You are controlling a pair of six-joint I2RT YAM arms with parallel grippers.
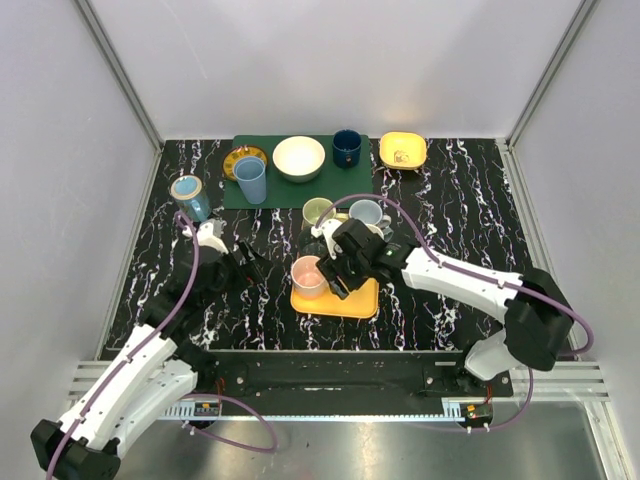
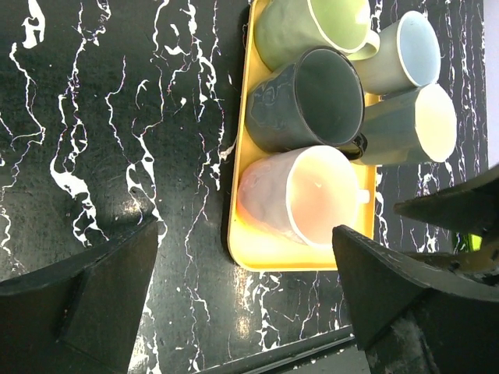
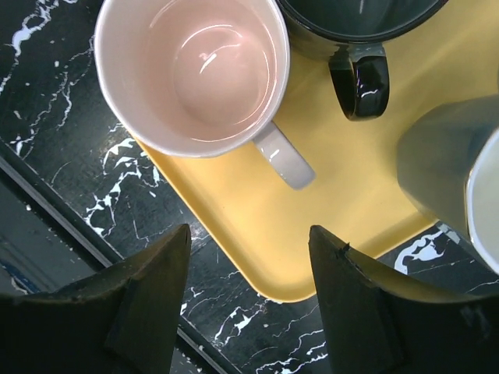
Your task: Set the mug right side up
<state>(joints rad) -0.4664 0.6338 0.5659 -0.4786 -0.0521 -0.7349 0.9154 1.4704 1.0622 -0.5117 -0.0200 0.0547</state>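
Showing the pink mug [image 1: 309, 274] upright, mouth up, on the lower left corner of the yellow tray [image 1: 352, 303] in the top view, with its handle pointing to the lower right in the right wrist view. Placing a dark mug [image 2: 308, 97] just beside it on the same tray. Poising the right end effector [image 3: 249, 234] above the tray near that handle, jaws apart, gripping nothing. Holding the left end effector [image 2: 245, 230] wide and empty over the bench [image 1: 450, 200], left of the tray.

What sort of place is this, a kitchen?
Probably a robot test booth, not a kitchen: plain white panel walls in aluminium framing enclose a black marble-patterned table, with white robot arms bolted at its edge and a yellow tray of mugs.
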